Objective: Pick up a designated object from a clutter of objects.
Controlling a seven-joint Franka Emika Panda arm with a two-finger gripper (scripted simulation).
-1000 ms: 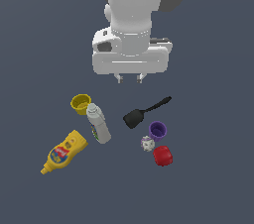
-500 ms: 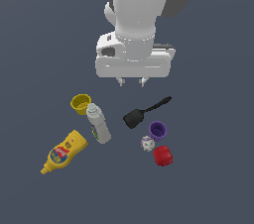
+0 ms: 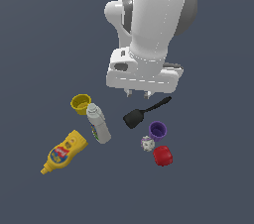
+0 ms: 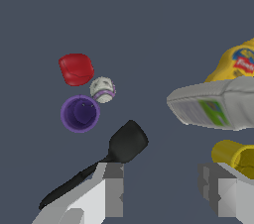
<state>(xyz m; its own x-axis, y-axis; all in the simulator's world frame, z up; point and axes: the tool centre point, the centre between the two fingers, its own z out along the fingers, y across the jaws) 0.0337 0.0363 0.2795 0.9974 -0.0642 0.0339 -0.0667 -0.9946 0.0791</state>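
The designated object, a small purple cup (image 3: 158,130) with a hollow inside, stands in the clutter of objects between a black spatula (image 3: 144,113) and a solid red object (image 3: 162,155). A small whitish ball (image 3: 147,143) lies beside it. My gripper (image 3: 139,92) hangs open and empty above the spatula, up and to the exterior view's left of the purple cup. In the wrist view the purple cup (image 4: 79,114) shows its opening, with the red object (image 4: 76,69) and the ball (image 4: 102,89) close by. The spatula (image 4: 124,143) lies near one finger of my gripper (image 4: 163,191).
A white-grey bottle (image 3: 98,124) stands upright, with a yellow cup (image 3: 81,104) and a yellow mustard bottle (image 3: 63,151) on the exterior view's left. In the wrist view the bottle (image 4: 213,106), mustard (image 4: 238,62) and yellow cup (image 4: 233,154) sit by the other finger.
The arm has shifted toward the exterior view's right and come closer to the clutter, now over the spatula. The objects have not moved. The gripper stays open.
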